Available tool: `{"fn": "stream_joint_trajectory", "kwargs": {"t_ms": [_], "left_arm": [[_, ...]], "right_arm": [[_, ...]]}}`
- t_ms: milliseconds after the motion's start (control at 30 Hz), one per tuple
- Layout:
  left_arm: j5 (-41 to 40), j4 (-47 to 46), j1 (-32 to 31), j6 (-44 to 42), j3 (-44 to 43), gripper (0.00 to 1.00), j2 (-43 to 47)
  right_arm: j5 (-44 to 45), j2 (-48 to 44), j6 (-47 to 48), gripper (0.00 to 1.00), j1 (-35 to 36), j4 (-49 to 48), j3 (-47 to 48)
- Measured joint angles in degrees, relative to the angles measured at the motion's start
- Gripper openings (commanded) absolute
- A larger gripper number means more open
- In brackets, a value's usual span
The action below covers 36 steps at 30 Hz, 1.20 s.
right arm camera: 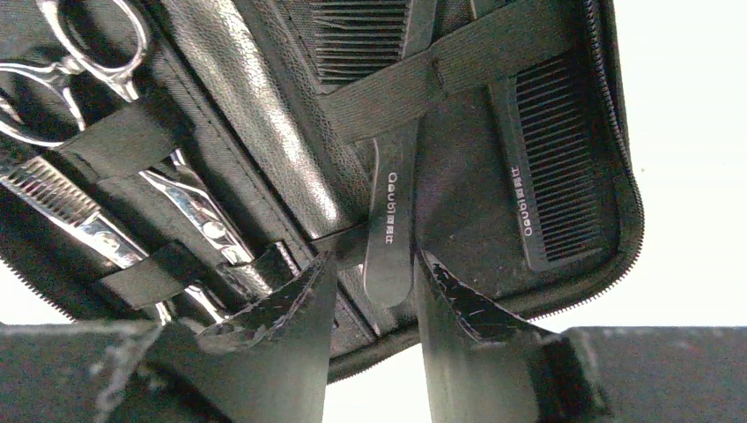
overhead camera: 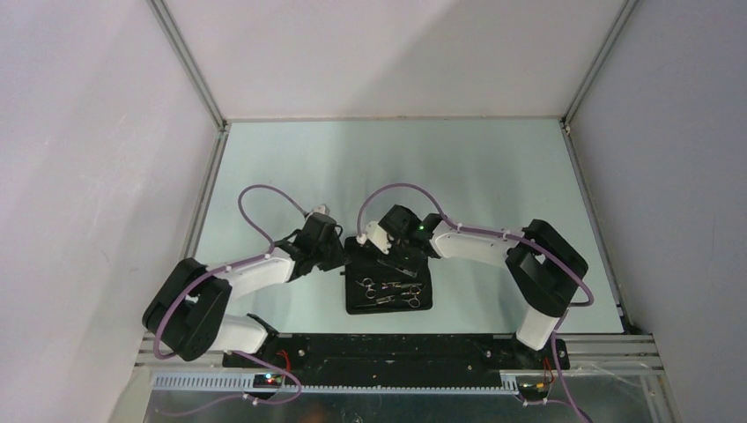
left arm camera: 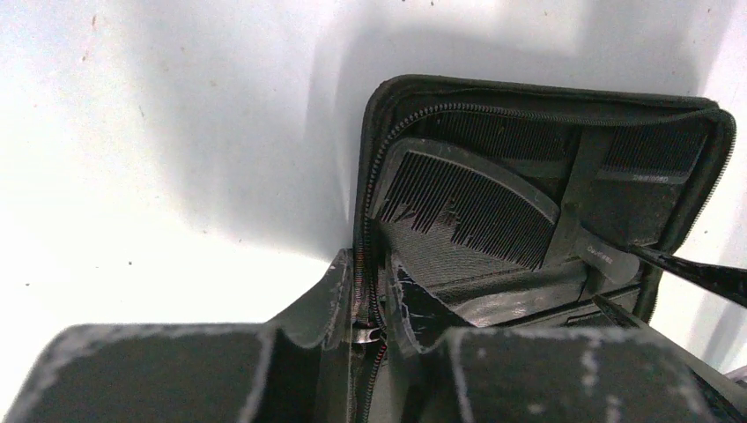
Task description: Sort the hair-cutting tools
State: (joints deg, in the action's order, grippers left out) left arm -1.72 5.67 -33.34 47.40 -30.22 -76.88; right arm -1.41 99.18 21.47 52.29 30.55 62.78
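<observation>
Between the half-open, empty fingers of the right gripper [right arm camera: 374,271], the black comb [right arm camera: 389,203] is laid slanting from back left to front right; the zip case [left arm camera: 528,92] is pinched by the left gripper [left arm camera: 366,275].

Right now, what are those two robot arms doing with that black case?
They are working on an open black zip case lying on the table. The left gripper is pinching the case's zip edge, apparently to steady it. The right gripper is open, its fingers on either side of the handle of a black comb that sits under an elastic strap. It looks ready to grab it. Two silver scissors are strapped into the case's other half.
</observation>
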Motion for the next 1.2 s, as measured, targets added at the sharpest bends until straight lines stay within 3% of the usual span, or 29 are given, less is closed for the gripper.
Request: {"fn": "stream_joint_trajectory", "kwargs": {"t_ms": [200, 667, 900, 1200], "left_arm": [[0.5, -0.04, 0.52, 0.07, -0.02, 0.02, -0.2], [1.55, -1.09, 0.74, 0.11, -0.02, 0.0, -0.83], [1.53, -1.03, 0.74, 0.09, 0.11, 0.23, -0.2], [-0.96, 2.27, 0.76, 0.11, 1.14, 0.53, 11.5]], "right_arm": [[0.76, 1.07, -0.04, 0.34, -1.66, -0.09, -0.2], [3.52, -0.61, -1.95, 0.27, -7.04, -1.31, -2.86], [2.93, -3.26, -2.86, 0.43, -7.43, -1.07, -3.48], [-1.73, -10.03, -12.28, 0.44, -11.61, -1.29, -3.52]]}}
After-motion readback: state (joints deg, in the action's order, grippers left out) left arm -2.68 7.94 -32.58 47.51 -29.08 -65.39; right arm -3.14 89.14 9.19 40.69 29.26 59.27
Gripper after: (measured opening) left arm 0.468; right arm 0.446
